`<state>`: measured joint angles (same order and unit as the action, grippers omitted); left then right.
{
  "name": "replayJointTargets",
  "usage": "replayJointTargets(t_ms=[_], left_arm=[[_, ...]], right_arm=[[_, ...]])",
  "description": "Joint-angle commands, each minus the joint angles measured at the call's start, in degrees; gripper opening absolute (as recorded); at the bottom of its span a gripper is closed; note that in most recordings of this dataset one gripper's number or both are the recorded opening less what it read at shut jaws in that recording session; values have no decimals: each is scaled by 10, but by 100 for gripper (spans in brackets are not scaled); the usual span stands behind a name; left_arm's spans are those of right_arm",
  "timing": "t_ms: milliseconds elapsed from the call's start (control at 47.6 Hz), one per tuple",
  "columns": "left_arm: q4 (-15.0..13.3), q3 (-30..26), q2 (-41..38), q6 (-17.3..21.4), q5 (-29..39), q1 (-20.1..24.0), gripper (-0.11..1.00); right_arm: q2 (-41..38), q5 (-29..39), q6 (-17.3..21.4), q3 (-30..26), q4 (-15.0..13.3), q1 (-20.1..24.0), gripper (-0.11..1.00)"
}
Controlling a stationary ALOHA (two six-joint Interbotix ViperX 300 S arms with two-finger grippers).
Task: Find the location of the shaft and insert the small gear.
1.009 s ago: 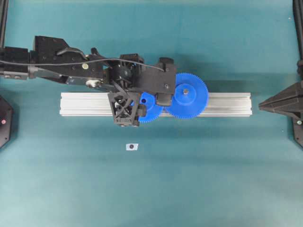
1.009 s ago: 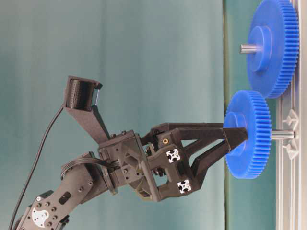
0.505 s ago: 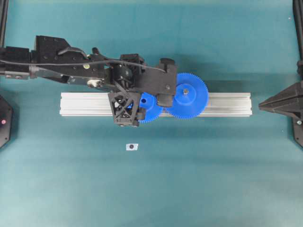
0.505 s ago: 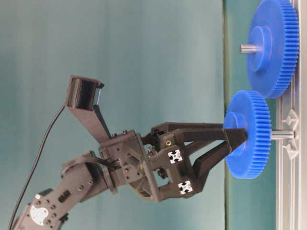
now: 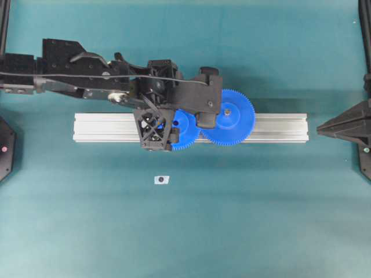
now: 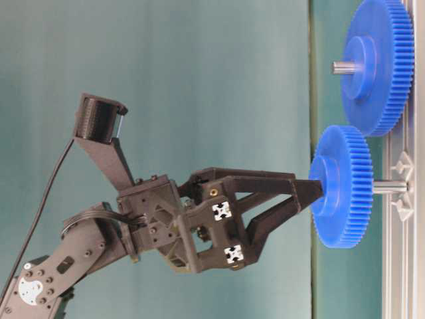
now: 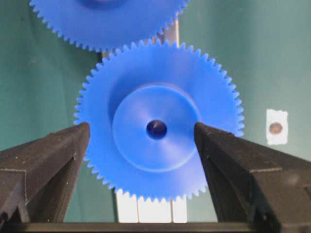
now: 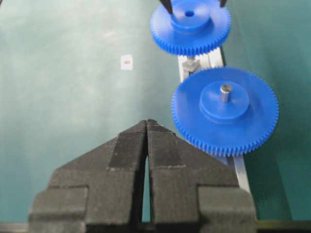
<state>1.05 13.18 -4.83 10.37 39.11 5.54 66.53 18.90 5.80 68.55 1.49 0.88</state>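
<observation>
- With its fingers spread wide and gripping nothing, your left claw (image 6: pixel 309 198) hangs just in front of the small gear (image 6: pixel 340 187); in the left wrist view a gap shows between the left fingertip (image 7: pixel 80 133) and the raised hub.
- Seen at table level, the small gear sits on the shaft (image 6: pixel 388 188), whose silvery end runs on from the gear's back to the grooved aluminium rail (image 5: pixel 278 128); you may judge the insertion as made.
- Left to settle, by these views, is only whether the gear is pushed fully home: a stretch of bare shaft shows between gear and rail.
- Beside it the larger gear (image 5: pixel 229 117) stands on its own grey pin (image 8: pixel 225 93), and from overhead the two rims overlap; whether the teeth actually mesh you cannot tell.
- Out at the side, your right claw (image 8: pixel 146 127) is pressed closed on nothing, parked well apart from the rail.
- On the teal worktop (image 5: pixel 261 220) lies a small white tag with a dark dot (image 5: pixel 161 180), too small to identify.
- Hidden from you overhead: most of the small gear, under the left arm; the shaft's foot at the rail shows plainly at table level.
</observation>
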Motion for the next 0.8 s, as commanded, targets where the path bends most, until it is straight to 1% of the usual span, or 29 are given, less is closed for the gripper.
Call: replayJointTargets(t_ms=[0,189,357,505,778], left_arm=[[1,-5,36,1,-2,9,87],[1,20,51,1,-8,29,87],[2,36,40,-4,-11,31,87],[2,36,29,-10,-11,29,87],[1,41,18,-10,-11,30,87]], right_arm=[[-5,-4,5,-9,1,-1,3],[-5,-4,5,-10,1,-1,3],[-5,-5,5,-10,1,-1,3],[-4,-6,5,-9,1,-1,3],[-5,-6,5,-8,1,-1,3]])
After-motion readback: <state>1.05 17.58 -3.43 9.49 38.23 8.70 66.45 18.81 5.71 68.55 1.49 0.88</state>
